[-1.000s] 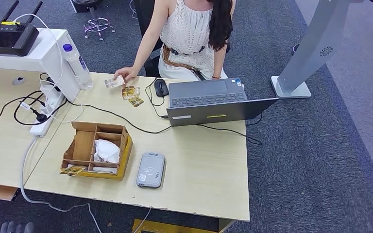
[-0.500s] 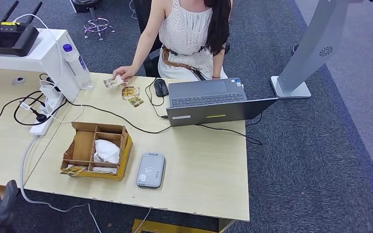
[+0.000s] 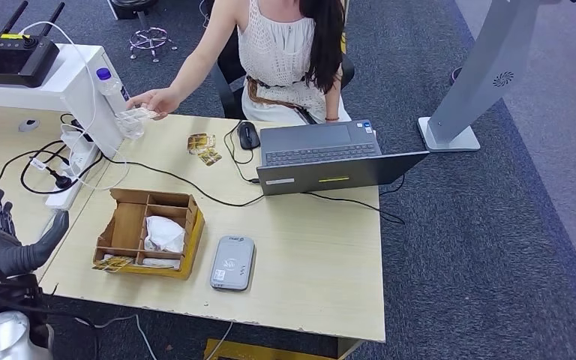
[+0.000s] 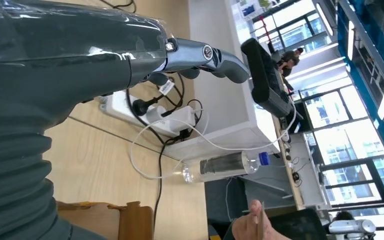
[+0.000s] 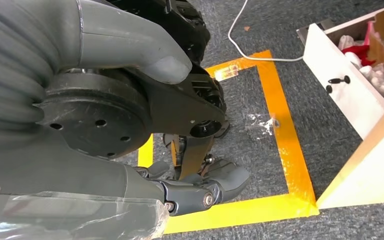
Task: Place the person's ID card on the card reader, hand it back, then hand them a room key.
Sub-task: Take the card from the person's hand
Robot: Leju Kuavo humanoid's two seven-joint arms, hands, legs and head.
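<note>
Left hand (image 3: 4,232) has come up at the near left edge of the desk (image 3: 322,262), well left of the cardboard tray (image 3: 148,231), where half a second ago only its fingertips peeked in at the picture's bottom corner. Its dark fingers are spread apart, thick grey thumb angled out, and it grasps nothing; the left wrist view confirms it, fingers (image 4: 205,52) stretched out free over the pale wood. Right hand (image 5: 180,185) hangs down over grey carpet and yellow floor tape, fingers loosely apart, nothing in it.

Over on the far side of the tray, the person's hand (image 3: 154,100) has lifted off the desk and moved left. It now holds the ID card (image 3: 136,114), a thin pale rectangle, out beside the clear plastic bottle (image 3: 120,101). A moment ago that card sat lower, at the desk's far edge. The person's body has leaned left with it.

Just right of the tray lies the card reader (image 3: 232,262): a smooth grey slab with rounded corners, nothing on it. The tray itself is brown corrugated card, split into compartments, crumpled white paper in one. Beyond the tray, two small patterned cards (image 3: 204,148) lie flat near a black mouse (image 3: 248,135), and a grey laptop (image 3: 330,157) sits open to the right.
</note>
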